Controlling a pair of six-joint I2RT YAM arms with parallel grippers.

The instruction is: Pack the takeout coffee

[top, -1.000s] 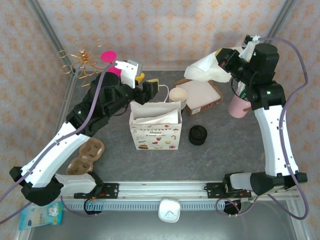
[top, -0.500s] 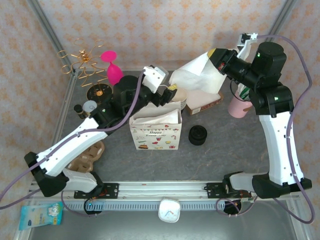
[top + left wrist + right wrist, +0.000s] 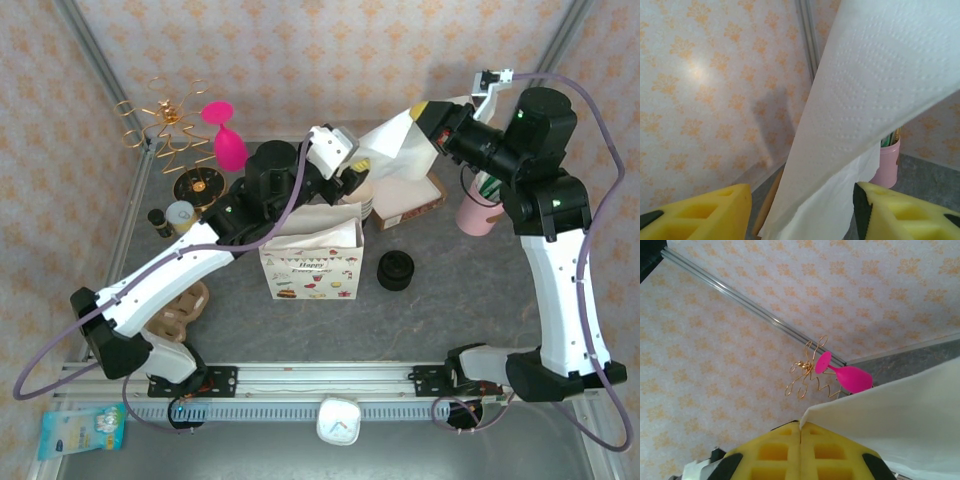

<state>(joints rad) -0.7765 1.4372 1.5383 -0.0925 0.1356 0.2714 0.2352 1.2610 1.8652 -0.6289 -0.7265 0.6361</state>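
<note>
The grey table (image 3: 470, 310) has a gift bag (image 3: 310, 265) standing open at its middle. Above the bag's back edge a white napkin (image 3: 392, 152) hangs in the air, its upper corner pinched between the pressed-together jaws of the right gripper (image 3: 800, 432). The left gripper (image 3: 802, 212) is raised at the napkin's lower end, jaws spread, and the sheet hangs between its yellow fingers (image 3: 705, 212); whether they touch it cannot be told. A brown carrier (image 3: 178, 308) lies at the left, partly under the left arm. A cup stack (image 3: 357, 190) stands just behind the bag, and black lids (image 3: 395, 270) sit to its right. A pink goblet (image 3: 180, 216) stands near the gold rack (image 3: 165, 125), apart from bag and carrier.
</note>
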